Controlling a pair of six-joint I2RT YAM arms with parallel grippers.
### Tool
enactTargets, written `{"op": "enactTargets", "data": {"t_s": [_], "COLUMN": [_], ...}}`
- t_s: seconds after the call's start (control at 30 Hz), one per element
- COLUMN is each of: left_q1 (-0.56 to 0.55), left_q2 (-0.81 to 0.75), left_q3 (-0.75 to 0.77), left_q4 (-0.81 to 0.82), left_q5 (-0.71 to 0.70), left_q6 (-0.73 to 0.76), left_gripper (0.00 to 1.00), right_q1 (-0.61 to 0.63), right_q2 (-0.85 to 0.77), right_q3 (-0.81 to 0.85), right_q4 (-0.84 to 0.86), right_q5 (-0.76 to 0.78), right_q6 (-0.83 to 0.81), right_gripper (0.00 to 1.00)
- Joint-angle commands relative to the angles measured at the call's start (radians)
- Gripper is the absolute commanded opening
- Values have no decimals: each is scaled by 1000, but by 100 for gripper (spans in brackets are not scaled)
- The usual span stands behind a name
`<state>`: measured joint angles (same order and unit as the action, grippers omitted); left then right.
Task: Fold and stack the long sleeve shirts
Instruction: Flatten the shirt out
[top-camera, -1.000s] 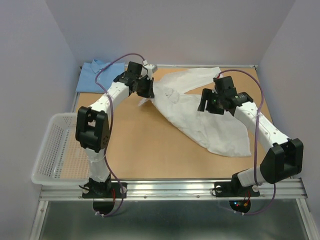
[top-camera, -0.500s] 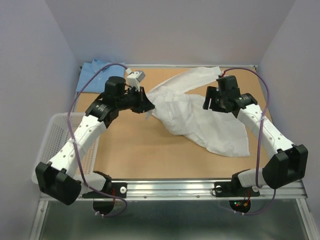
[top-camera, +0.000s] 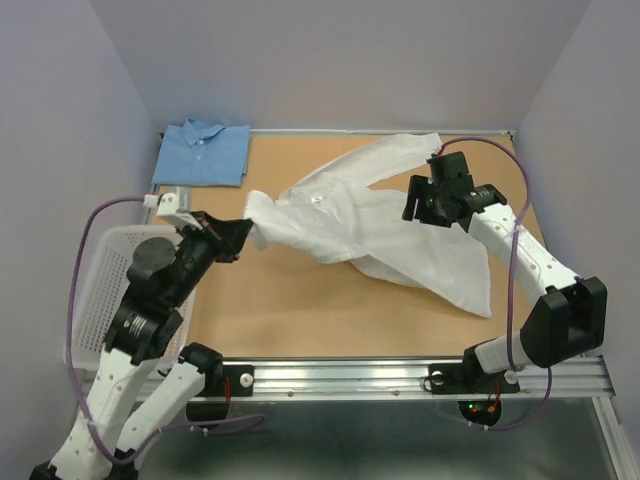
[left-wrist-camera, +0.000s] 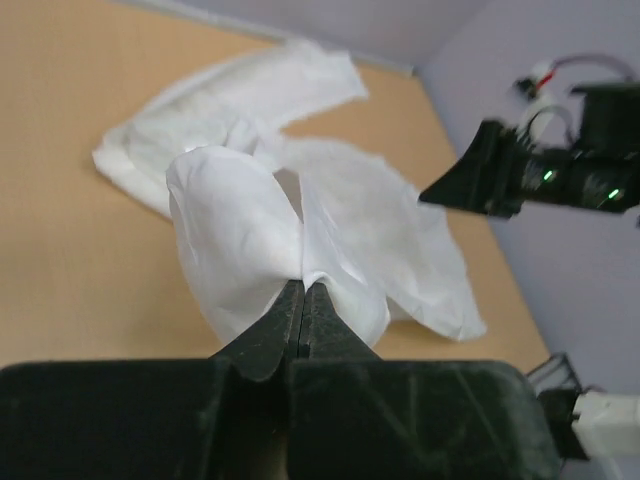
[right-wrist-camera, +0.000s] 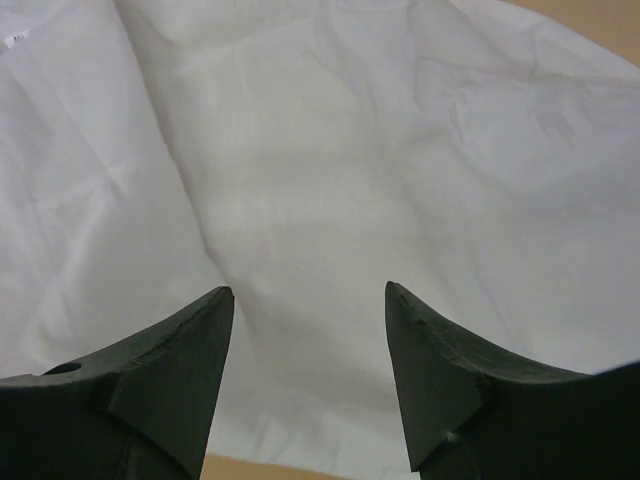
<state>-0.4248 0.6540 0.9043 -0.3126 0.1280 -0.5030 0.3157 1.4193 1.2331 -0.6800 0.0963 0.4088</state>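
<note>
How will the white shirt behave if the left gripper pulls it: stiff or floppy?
Probably floppy: the white shirt bunches into folds at the left gripper. Likely thin and light, as it wrinkles everywhere. It would probably trail, not keep shape.

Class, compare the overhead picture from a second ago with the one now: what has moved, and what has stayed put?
The left gripper, shut on a pinch of the white shirt, has swung back toward the near left, dragging the shirt leftward across the table. The right gripper stays open above the shirt's right part. The folded blue shirt and the basket have not moved.
</note>
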Motion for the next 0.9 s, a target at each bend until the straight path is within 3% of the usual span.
{"op": "enactTargets", "data": {"t_s": [0.0, 0.07, 0.17, 0.27, 0.3, 0.37, 0.4, 0.47, 0.63, 0.87], "left_q1": [6, 6, 6, 6, 6, 6, 6, 6, 6, -3], "left_q2": [-141, -227, -301, -326, -330, -338, -335, -306, -39, 543], "left_q3": [-113, -171, -226, -314, -324, -320, -314, -294, -210, 40], "left_q4": [26, 4, -8, 65, 81, 102, 121, 125, 152, 173], "left_q5": [-293, -352, -329, -167, -134, -93, -93, -90, -13, 94], "left_q6": [-179, -241, -301, -284, -281, -260, -218, -187, -115, -37], "left_gripper": [0, 0, 0, 20, 34, 50, 82, 86, 87, 87], "right_q1": [0, 0, -1, 2, 0, 0, 0, 0, -12, -124], "right_q2": [4, 10, 12, 10, 7, 7, 9, 15, 27, 67], "right_q3": [-20, -21, -29, -37, -38, -38, -35, -29, 0, 11], "right_q4": [60, 65, 65, 68, 68, 68, 68, 66, 62, 40], "right_q5": [-30, -46, -55, -47, -43, -26, -17, 29, 158, 128], "right_q6": [19, 18, 18, 16, 15, 13, 10, 4, 7, 36], "right_gripper": [67, 67, 67, 67, 67, 67, 67, 67, 67, 68]}}
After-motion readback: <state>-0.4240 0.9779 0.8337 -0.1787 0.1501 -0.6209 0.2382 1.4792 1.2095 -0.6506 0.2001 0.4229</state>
